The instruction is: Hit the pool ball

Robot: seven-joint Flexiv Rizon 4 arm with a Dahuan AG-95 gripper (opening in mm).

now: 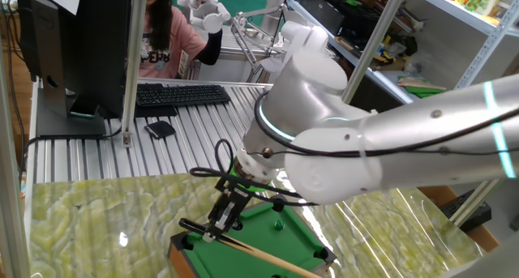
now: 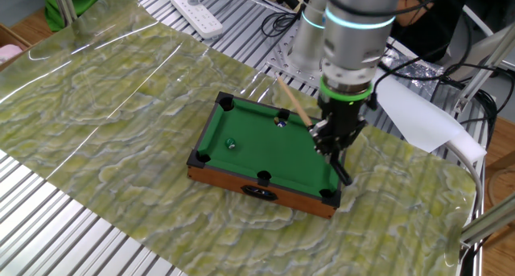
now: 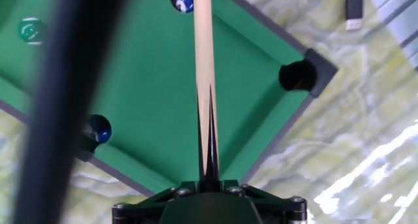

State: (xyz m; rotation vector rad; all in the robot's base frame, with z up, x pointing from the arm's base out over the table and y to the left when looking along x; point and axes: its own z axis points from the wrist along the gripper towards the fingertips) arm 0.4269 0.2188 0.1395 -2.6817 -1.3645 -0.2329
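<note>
Miniature pool table (image 2: 211,165) with green felt and a wooden frame, resting on a surface (image 2: 105,107) covered by a green marbled sheet. The end effector (image 2: 330,143) points steeply down over one short end of the pool table and is clamped on the dark butt of a thin wooden cue stick (image 3: 204,74). In the hand view the cue stick runs from between the jaws straight up the picture across the felt, its far end beside a blue ball (image 3: 182,0) at the top edge. In the other fixed view the cue stick rises at a slant from the end effector toward the far long rail.

The pool ball (image 2: 230,144), small, green and glossy, lies on the felt toward the opposite short end, well apart from the end effector and from the cue stick; the hand view shows it at upper left (image 3: 29,30). A second blue ball (image 3: 99,128) sits at a rail pocket. In one fixed view a keyboard (image 1: 180,94) and a seated person (image 1: 166,35) appear behind the surface.
</note>
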